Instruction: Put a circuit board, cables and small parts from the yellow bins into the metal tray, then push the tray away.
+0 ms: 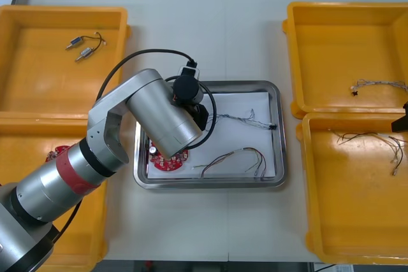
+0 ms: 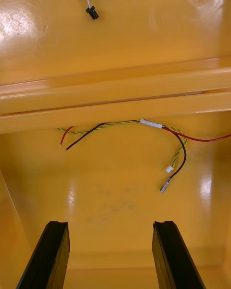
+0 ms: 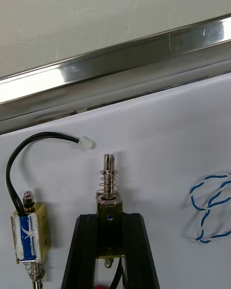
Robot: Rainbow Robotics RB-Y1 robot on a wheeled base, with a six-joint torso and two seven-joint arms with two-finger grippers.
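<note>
Left tool [image 3: 109,218] grips small metal part [image 3: 109,185] over tray [image 3: 144,58].

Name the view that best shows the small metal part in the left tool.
Left wrist view: the small metal part is clamped in the left tool over the metal tray. In the front view the left arm covers it. The right wrist view has the right tool over a yellow bin.

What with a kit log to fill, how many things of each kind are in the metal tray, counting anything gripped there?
Circuit board: 1
Cables: 2 (blue and white cable, red and yellow cable)
Small metal parts: 2 (held part in the left gripper, loose part beside it)
Total: 5
</note>
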